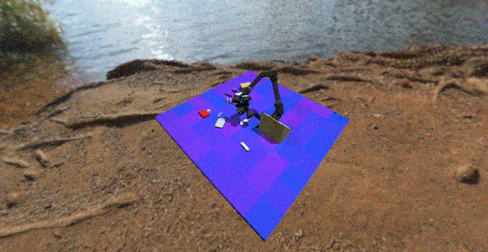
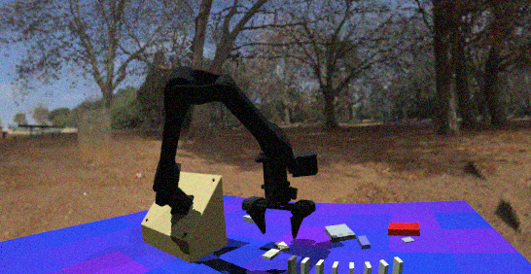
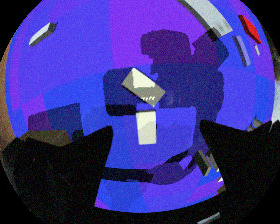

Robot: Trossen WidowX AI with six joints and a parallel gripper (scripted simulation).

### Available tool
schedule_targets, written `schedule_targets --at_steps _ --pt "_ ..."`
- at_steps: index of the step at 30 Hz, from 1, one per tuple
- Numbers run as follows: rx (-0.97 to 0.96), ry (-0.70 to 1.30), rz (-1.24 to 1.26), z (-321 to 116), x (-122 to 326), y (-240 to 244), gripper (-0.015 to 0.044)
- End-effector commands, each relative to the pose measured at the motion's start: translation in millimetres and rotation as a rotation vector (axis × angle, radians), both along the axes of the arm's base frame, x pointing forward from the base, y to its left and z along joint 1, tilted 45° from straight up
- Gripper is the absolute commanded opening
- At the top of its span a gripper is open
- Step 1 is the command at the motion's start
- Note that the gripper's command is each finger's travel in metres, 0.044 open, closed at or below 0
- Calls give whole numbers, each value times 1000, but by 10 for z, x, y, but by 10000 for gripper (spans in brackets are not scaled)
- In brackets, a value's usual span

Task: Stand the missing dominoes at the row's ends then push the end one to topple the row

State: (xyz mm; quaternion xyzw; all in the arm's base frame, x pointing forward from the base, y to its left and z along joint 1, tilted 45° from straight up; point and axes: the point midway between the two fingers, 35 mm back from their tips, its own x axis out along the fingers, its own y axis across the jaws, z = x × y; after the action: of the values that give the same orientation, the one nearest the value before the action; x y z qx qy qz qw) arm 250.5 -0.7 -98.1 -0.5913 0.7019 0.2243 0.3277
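Several cream dominoes (image 2: 319, 266) stand upright in a row at the bottom edge of the exterior view; part of the row shows beside the right-hand finger in the wrist view. One loose cream domino (image 2: 270, 254) (image 3: 146, 127) lies flat. A second loose domino (image 2: 282, 246) (image 3: 143, 87) lies close to it at an angle, partly in shadow; whether they touch is hard to tell. My gripper (image 2: 279, 235) (image 3: 159, 127) is open and empty, pointing down above these two, with the flat one between its fingers' lines in the wrist view.
A red block (image 1: 204, 113) (image 2: 404, 228) (image 3: 249, 29), a pale flat box (image 1: 220, 122) (image 2: 339, 232), a lavender block (image 2: 364, 241) (image 3: 242, 50) and a small pale tile (image 2: 407, 240) lie beyond. A white bar (image 1: 245, 147) (image 3: 42, 34) lies apart. A tan wedge (image 1: 274, 128) (image 2: 209, 227) stands by the arm's base.
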Motion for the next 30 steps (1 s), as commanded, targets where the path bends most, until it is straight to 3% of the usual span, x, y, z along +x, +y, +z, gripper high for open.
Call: schedule_targets --at_steps 1,23,30 --pt "-15 23 1 -226 -107 -258 440" --pt "-16 24 1 -343 -156 -370 440" --pt "-16 24 1 -343 -156 -370 256"
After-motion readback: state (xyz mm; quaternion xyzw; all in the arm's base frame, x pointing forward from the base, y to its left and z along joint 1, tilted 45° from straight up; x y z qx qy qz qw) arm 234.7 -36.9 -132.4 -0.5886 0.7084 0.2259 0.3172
